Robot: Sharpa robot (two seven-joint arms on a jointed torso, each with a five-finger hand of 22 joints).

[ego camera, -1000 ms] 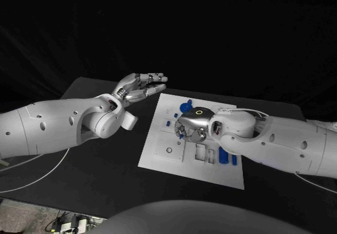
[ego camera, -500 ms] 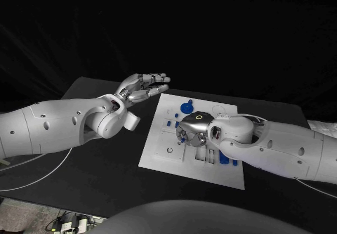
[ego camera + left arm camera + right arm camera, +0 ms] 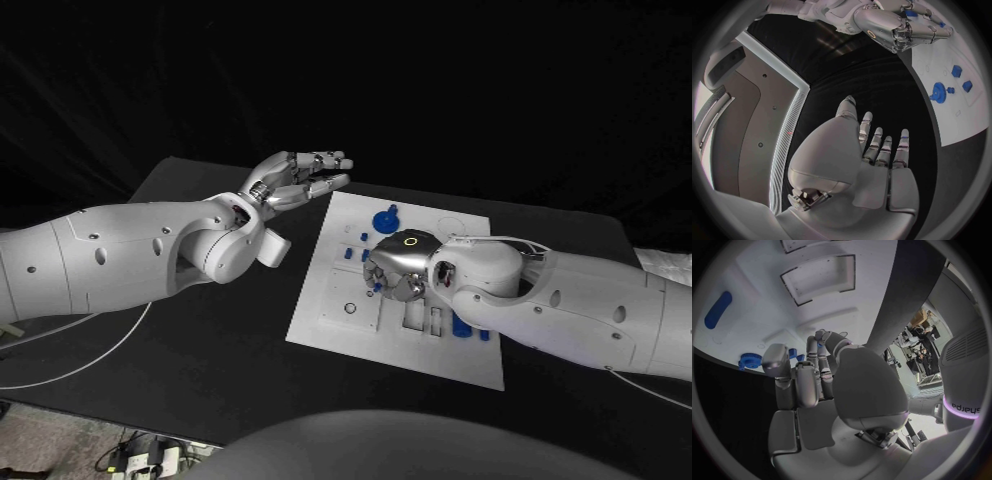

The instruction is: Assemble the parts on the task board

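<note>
Dim, dark backdrop; fisheye-warped edges

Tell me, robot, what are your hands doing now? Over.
Left hand open, raised beside the task board. Right hand down over the blue parts, grip unclear. Nothing blocking.

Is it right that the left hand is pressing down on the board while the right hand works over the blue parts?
Not quite. The left hand is not on the board: the head view shows it raised, open and empty, off the board's far left corner. The rest holds: the right hand is down over the board among the blue parts.
</note>
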